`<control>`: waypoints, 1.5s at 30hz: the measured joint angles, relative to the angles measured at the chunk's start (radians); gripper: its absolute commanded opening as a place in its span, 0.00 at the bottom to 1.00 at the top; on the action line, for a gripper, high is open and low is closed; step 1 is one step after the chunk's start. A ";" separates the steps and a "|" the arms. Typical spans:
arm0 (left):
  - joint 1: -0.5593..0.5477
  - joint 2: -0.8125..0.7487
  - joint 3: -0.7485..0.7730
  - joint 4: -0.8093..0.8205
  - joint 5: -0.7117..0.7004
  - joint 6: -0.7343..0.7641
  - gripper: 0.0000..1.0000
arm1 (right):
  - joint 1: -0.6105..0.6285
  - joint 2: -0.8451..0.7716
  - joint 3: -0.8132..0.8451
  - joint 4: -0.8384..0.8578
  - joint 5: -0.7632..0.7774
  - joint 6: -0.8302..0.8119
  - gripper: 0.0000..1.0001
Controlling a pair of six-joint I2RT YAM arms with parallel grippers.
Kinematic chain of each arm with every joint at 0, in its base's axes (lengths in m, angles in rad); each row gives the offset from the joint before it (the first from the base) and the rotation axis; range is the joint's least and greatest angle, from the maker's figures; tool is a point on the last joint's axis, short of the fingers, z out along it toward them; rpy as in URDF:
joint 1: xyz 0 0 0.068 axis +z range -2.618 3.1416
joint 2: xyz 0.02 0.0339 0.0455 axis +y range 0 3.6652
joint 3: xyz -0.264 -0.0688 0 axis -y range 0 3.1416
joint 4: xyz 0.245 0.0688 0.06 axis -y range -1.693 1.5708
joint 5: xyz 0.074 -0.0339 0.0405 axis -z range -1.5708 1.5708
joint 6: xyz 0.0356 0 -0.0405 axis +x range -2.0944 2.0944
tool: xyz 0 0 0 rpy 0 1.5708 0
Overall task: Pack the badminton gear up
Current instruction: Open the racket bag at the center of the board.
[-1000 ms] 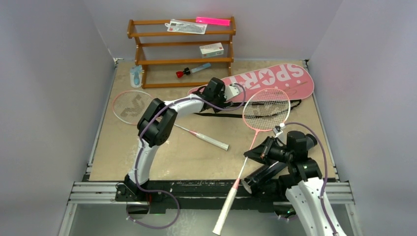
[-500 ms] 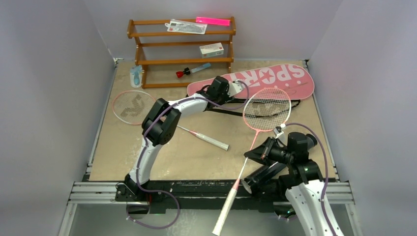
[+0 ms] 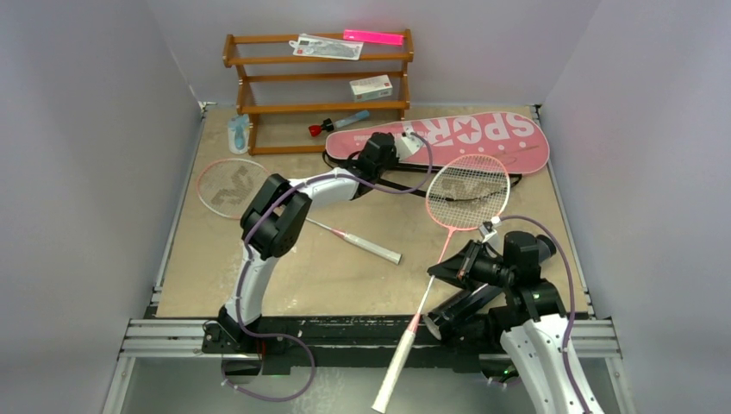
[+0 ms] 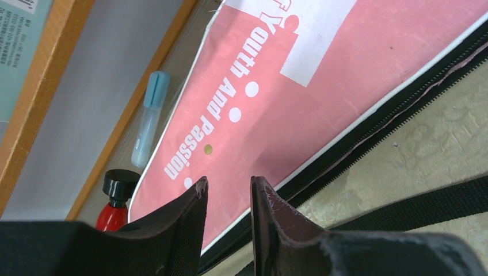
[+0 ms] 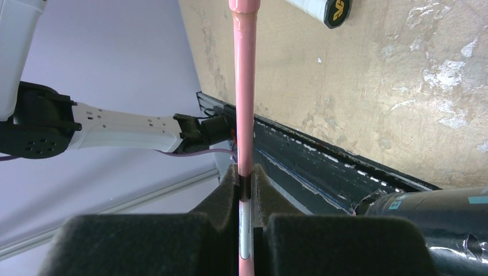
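The pink "SPORT" racket bag [image 3: 448, 142] lies at the back of the table, its black zipper edge toward me; it fills the left wrist view [image 4: 322, 98]. My left gripper [image 3: 379, 157] hovers at the bag's left end, its jaws a little apart with nothing between them [image 4: 227, 187]. My right gripper [image 3: 441, 269] is shut on the pink shaft [image 5: 244, 86] of one racket, whose head [image 3: 468, 191] is raised by the bag. The second racket [image 3: 228, 185] lies flat at the left. A long black tube [image 3: 465, 306] lies under my right arm. No shuttlecocks show.
A wooden rack [image 3: 319, 108] stands at the back, with a white box [image 3: 371, 86] on a shelf and a red-capped blue tool [image 3: 338, 123] under it, close to the bag's left end. The bag's black strap [image 3: 405, 185] trails on the table.
My left gripper has moved back toward the rack, and the bag's left end has swung back with it, so the bag lies more level. The right arm and its racket have not moved.
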 measured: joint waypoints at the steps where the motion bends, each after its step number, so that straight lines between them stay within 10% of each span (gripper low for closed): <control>1: 0.000 0.000 0.000 0.005 -0.003 0.000 0.41 | 0.000 0.002 0.000 0.001 0.000 0.000 0.00; 8: 0.001 0.000 0.000 -0.033 0.107 0.029 0.68 | 0.000 0.009 -0.001 0.005 0.000 0.001 0.00; 26: -0.001 0.109 0.103 -0.035 0.145 0.116 0.44 | 0.000 0.020 -0.010 0.016 0.000 0.002 0.00; 45: -0.019 0.198 0.017 0.300 0.056 0.348 0.66 | 0.000 0.058 -0.018 0.068 -0.008 0.014 0.00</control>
